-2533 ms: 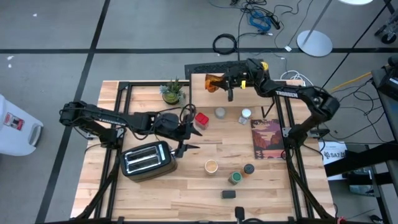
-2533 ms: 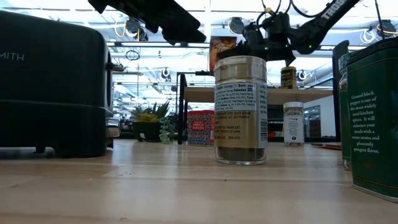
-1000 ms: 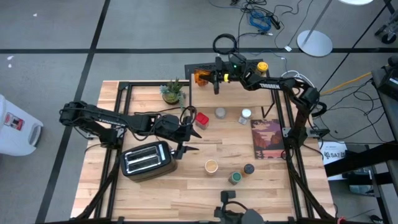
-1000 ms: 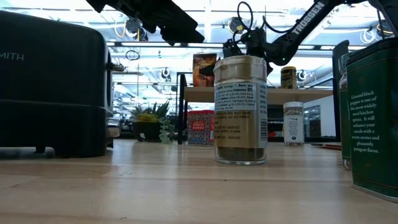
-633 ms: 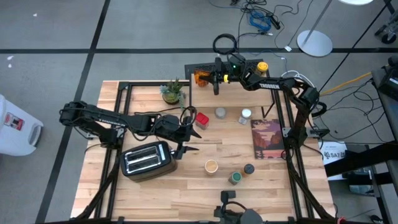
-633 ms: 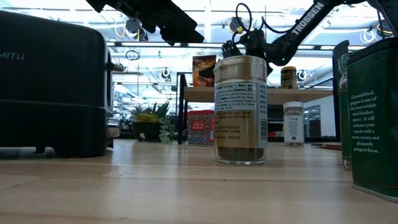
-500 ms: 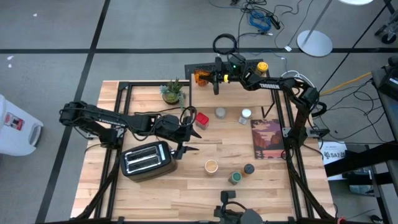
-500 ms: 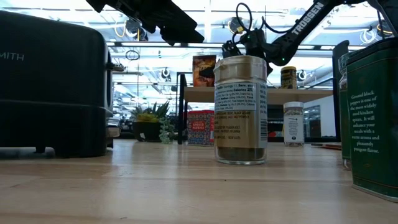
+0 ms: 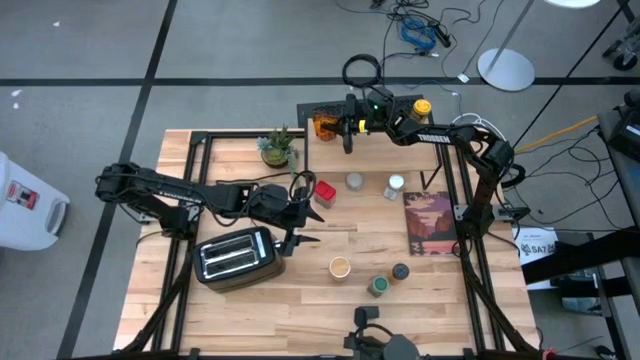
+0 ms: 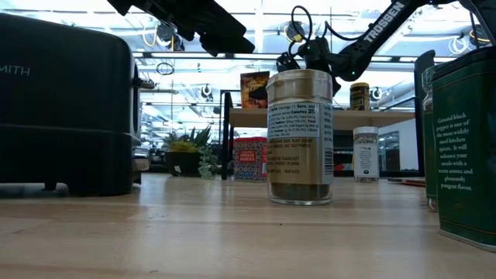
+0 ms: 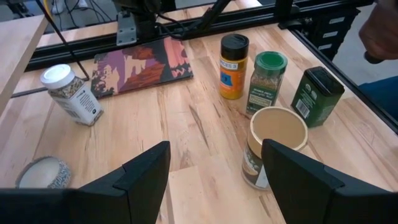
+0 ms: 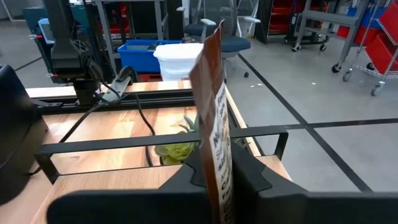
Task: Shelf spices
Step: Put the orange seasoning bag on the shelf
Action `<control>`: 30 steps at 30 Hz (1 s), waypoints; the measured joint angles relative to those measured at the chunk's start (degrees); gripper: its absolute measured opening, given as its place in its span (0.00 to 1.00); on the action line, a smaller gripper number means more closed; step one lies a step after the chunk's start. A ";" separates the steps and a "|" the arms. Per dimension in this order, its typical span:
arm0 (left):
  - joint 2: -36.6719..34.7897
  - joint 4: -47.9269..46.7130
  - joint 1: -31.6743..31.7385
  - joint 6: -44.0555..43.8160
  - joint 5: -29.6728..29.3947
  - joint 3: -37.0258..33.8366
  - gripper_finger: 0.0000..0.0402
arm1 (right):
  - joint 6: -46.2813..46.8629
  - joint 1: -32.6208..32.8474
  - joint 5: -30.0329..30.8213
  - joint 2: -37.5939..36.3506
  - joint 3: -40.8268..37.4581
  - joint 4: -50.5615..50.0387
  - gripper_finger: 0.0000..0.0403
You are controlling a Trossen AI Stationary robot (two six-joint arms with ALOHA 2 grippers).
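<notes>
Right wrist view, spice packet [image 12: 214,118] pinched in right hand [image 12: 214,177]

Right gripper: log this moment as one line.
right gripper: shut on orange spice packet | place: over shelf, far side | left gripper: open, by toaster | step: placing

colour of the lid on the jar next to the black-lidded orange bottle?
Green lid, on the jar; clearest in the left wrist view.
</notes>
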 joint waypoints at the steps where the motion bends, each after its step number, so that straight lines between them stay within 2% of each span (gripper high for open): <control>1: 0.00 0.00 0.00 0.00 0.00 0.00 0.65 | -0.01 0.00 -0.07 0.00 0.00 0.11 0.06; 7: 0.00 -0.04 0.00 -0.01 0.00 0.00 0.65 | -0.13 0.20 0.00 0.03 0.00 -0.19 0.13; 15: 0.00 -0.08 0.00 -0.01 0.00 0.00 0.65 | 0.08 0.20 0.42 0.09 -0.02 -0.26 0.34; 19: 0.00 -0.35 0.00 -0.01 0.00 0.00 0.65 | 1.32 0.16 0.47 0.09 -0.04 0.22 0.42; 23: 0.00 -0.51 0.00 -0.01 0.00 0.00 0.65 | 2.01 0.04 0.56 0.09 -0.04 0.83 0.45; 30: 0.00 -0.60 0.00 -0.02 0.00 0.00 0.65 | 3.08 0.04 0.54 0.09 -0.06 2.10 0.45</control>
